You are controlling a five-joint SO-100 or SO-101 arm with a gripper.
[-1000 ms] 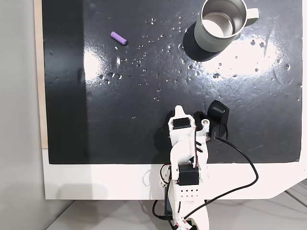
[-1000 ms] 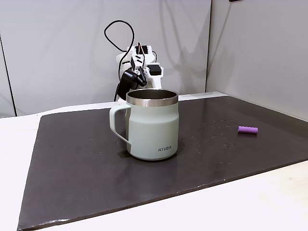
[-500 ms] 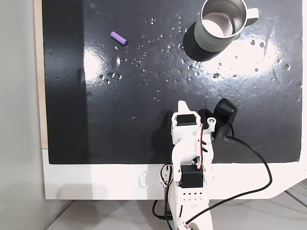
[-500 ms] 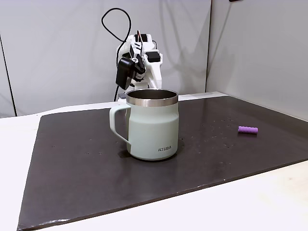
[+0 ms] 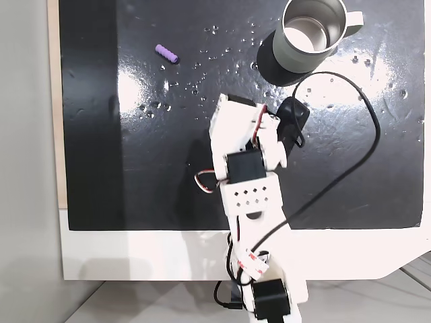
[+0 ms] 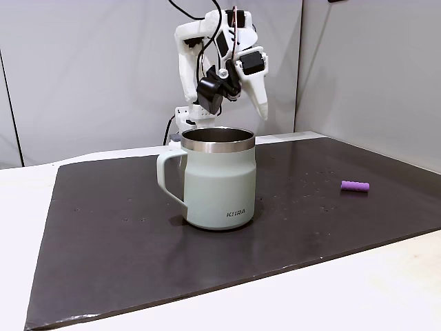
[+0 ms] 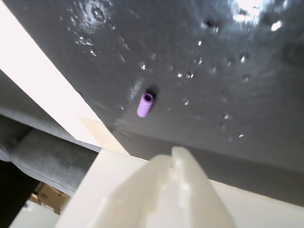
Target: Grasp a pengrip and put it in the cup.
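One fixed camera is looking straight down on the glossy black rectangular mat point(image 5: 168, 168); another is facing it low from the far side. The wrist camera is peering closely down at that mat point(image 7: 213, 95).

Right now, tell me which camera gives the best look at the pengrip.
The wrist view: the pengrip is largest there, its ribs and open end plain, lying on the dark mat. In both fixed views it is only a small purple piece, lying far from the cup.
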